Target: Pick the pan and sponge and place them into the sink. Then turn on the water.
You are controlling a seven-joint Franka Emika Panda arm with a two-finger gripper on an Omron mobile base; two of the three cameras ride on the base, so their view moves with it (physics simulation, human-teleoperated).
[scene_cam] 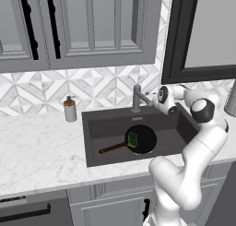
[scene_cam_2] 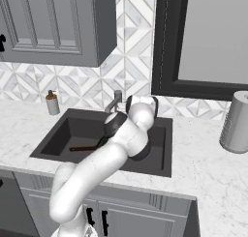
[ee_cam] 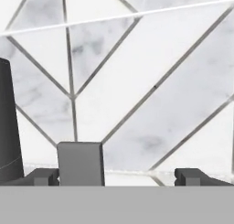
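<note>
The black pan lies on the floor of the dark grey sink, its brown handle pointing left. The yellow-green sponge rests inside the pan. Behind the basin stands the grey faucet, and no blue stream falls from it. My gripper hovers just right of the faucet, level with its top. In the hand view my gripper is open, with a grey faucet lever between the tips, nearer the left finger. My arm hides most of the pan in the right base view.
A grey soap dispenser stands on the marble counter left of the sink. A paper towel roll stands on the counter at the right. The tiled backsplash is close ahead of the hand, under a dark window frame.
</note>
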